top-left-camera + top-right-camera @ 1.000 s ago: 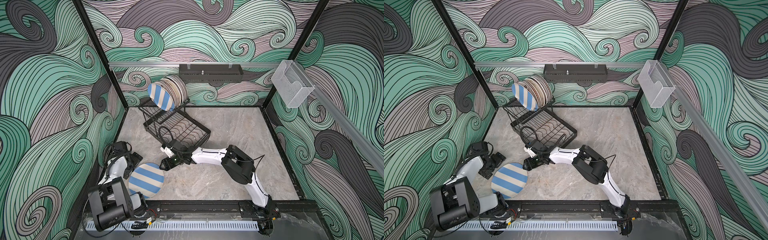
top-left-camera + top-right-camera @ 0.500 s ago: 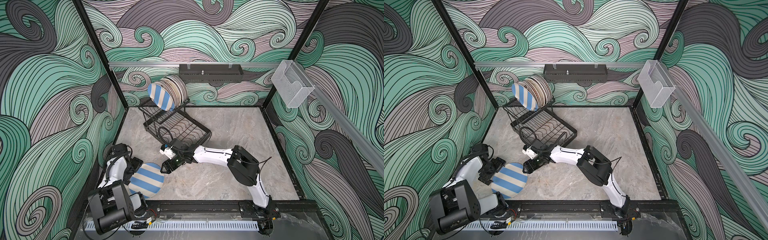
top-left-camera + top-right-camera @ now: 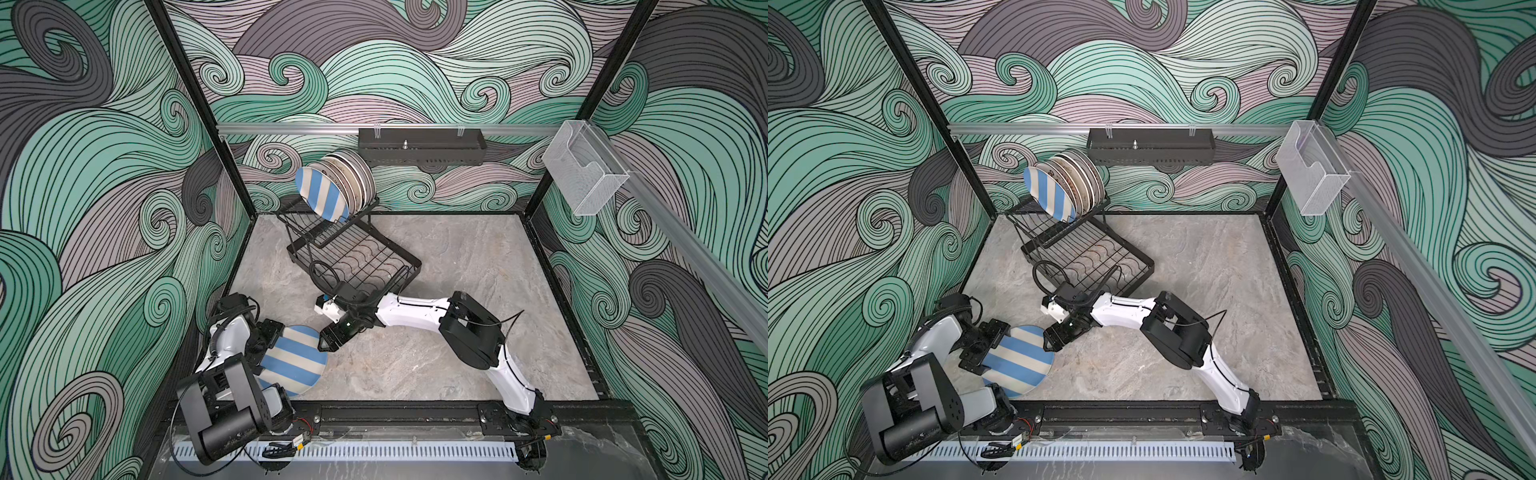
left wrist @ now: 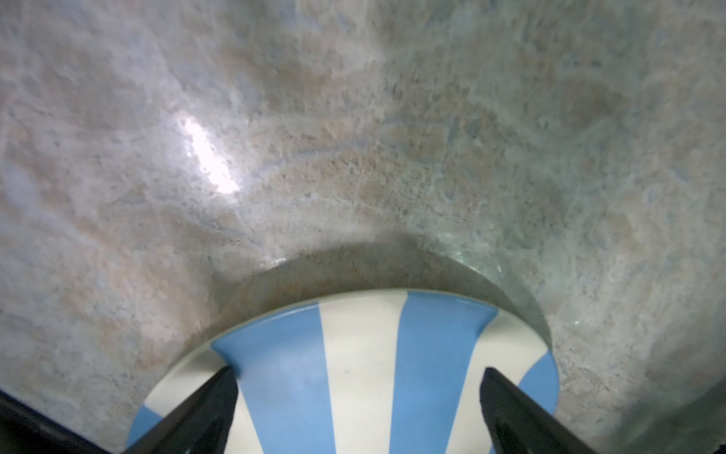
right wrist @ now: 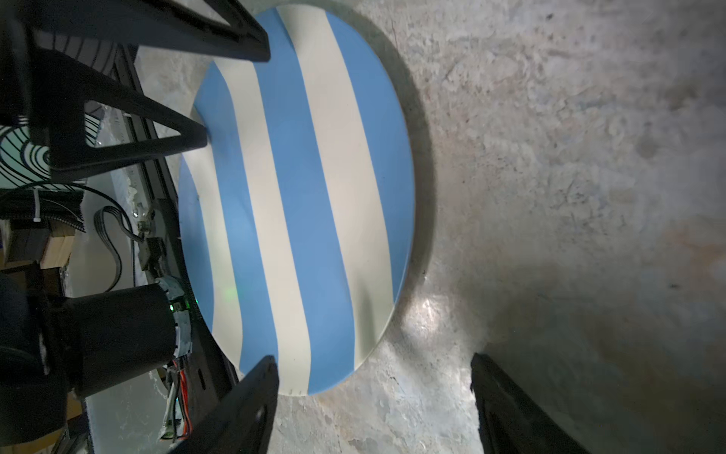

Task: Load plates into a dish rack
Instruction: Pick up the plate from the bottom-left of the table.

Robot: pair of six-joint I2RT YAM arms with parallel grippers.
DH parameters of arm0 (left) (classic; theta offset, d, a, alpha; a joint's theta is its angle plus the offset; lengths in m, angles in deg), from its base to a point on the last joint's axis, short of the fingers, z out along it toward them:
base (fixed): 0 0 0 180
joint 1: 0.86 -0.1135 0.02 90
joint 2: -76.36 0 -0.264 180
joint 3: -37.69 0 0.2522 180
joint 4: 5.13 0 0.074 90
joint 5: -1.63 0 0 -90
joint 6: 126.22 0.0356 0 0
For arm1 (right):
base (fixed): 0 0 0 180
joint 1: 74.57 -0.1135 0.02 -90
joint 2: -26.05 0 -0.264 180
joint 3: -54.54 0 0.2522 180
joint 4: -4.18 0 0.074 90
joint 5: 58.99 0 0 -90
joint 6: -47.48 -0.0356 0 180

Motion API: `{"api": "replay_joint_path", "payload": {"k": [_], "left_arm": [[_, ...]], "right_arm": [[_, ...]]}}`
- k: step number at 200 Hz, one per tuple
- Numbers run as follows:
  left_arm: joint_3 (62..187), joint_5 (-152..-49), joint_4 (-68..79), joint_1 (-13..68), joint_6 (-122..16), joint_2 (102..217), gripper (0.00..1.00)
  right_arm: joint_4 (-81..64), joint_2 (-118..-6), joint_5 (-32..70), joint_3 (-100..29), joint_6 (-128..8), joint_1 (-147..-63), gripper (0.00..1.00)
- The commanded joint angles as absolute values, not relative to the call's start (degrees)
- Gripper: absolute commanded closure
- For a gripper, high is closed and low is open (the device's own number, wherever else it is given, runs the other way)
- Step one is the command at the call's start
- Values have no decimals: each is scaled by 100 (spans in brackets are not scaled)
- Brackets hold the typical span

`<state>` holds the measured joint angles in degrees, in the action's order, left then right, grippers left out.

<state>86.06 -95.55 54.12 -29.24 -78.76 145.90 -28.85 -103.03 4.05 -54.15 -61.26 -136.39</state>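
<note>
A blue-and-cream striped plate [image 3: 291,360] [image 3: 1017,360] lies flat on the table near the front left corner. My left gripper [image 3: 269,345] [image 4: 359,389] is open, and its fingers [image 4: 214,397] spread over the plate's left rim. My right gripper [image 3: 326,341] [image 5: 373,377] is open at the plate's right edge, one finger over the rim and the other over bare table. The black dish rack [image 3: 365,266] [image 3: 1100,266] stands at the back left. Its raised shelf holds another striped plate [image 3: 322,195] in front of several more plates [image 3: 353,174].
A black perforated tray [image 3: 422,145] hangs on the back rail. On the right wall sits a whitish wire-mesh basket [image 3: 584,170]. The marble table [image 3: 478,257] runs right of the rack, and a black frame rail [image 3: 395,411] borders the front edge close to the plate.
My left gripper has turned and moved a little further over the plate's left rim. The right gripper has opened wider and edged toward the plate. The plate has barely moved.
</note>
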Motion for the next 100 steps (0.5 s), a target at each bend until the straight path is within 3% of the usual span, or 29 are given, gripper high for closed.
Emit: {"api": "replay_joint_path", "payload": {"k": [1, 100], "left_arm": [[8601, -9800, 5404, -2953, -7876, 14367, 1], [7963, -10516, 4535, -2820, -7898, 14546, 1]], "right_arm": [[-2987, -10517, 386, -5669, -6086, -13662, 22], [-2789, -10907, -238, -5818, -6466, -13666, 25]]}}
